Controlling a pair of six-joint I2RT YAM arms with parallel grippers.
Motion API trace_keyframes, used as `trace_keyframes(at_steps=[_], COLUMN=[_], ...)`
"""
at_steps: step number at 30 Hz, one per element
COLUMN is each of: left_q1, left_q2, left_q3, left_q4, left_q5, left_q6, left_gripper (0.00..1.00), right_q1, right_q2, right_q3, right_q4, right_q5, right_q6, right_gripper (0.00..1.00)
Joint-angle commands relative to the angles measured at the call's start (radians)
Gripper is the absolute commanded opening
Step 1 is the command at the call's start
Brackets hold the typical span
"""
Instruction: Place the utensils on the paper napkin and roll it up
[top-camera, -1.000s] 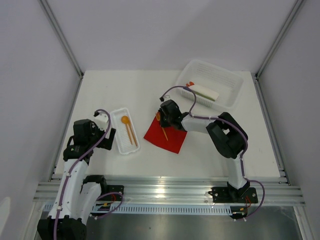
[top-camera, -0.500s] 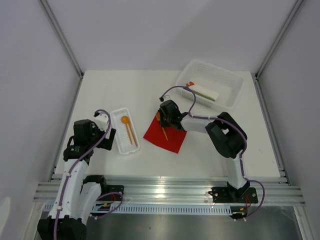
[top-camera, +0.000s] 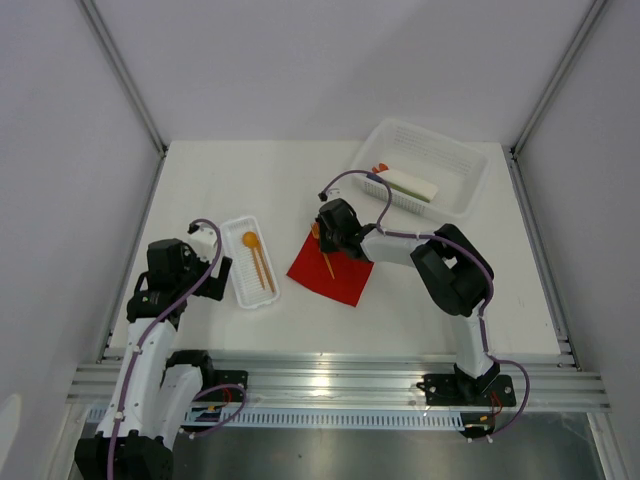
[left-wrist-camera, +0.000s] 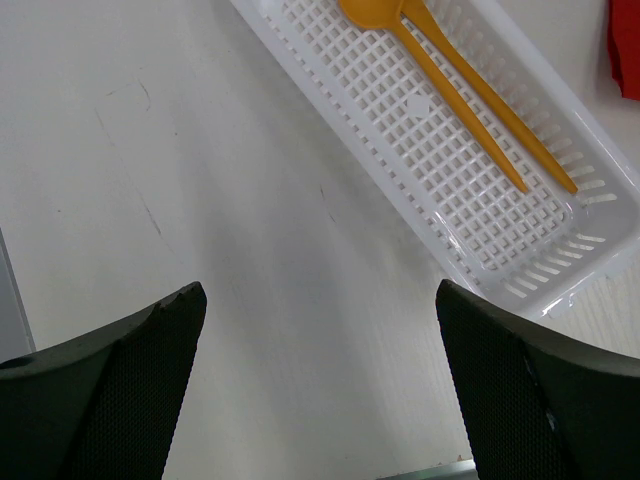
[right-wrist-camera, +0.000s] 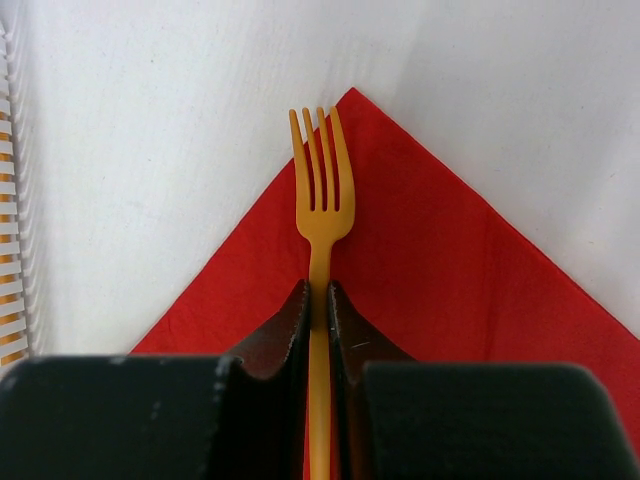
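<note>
Napkin (top-camera: 345, 278) lies flat and unrolled; fork (right-wrist-camera: 320, 215) is pinched in the near-shut right tool (right-wrist-camera: 318, 292) over its 11 o'clock corner, spoon (left-wrist-camera: 372, 12) and one more orange piece (left-wrist-camera: 500, 102) wait in the tray (left-wrist-camera: 440, 190) at 9 o'clock, left tool (left-wrist-camera: 318, 320) gapes wide, empty.

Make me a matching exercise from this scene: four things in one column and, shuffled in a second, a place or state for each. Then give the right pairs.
Things:
1. fork
2. spoon
3. left gripper
4. napkin

Place or state:
A. open, holding nothing
B. lying in the white tray
C. red, spread on the table
D. clamped in the right gripper

Pairs: 1-D, 2-B, 3-A, 4-C
</note>
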Motion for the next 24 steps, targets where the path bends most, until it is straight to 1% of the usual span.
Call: trace_keyframes(at_steps=[1,10,13,14,15,19,24], left_q1=[-0.007,-0.005,-0.007,-0.005,-0.007,-0.005,-0.007], left_q2=[-0.006,-0.008,-0.006,-0.008,-0.008,-0.006,-0.003], left_q3=[-0.007,-0.009,-0.009,-0.009,-0.010,-0.009,-0.009], left_q4=[0.030,0.031,0.031,0.031,0.031,0.031,0.031], left_q5=[-0.006,-0.006,-0.006,-0.006,-0.006,-0.006,-0.006], left_q6=[-0.012,-0.012,-0.012,-0.012,-0.012,-0.012,-0.012], left_gripper=[0.99,0.99,0.99,0.99,0.99,1.00,1.00], right_q1=[0.000,0.010,0.008,0.008,0.006,0.008,0.010], right_q2=[0.007,0.013,0.013,0.012,0.010,0.013,0.010], right_q3=[0.029,-0.001,-0.004,-0.004,-0.004,-0.002,0.007], right_q4=[0.035,0.039,0.036,0.036,0.036,0.036,0.031], right_q5=[0.035,0.048,0.061,0.061,0.060,0.064,0.055], right_q6=[0.010,0.020,0.023,0.021,0.021,0.020,0.003], right_gripper=[0.00,0.00,0.07,0.12,0.14,0.18,0.26])
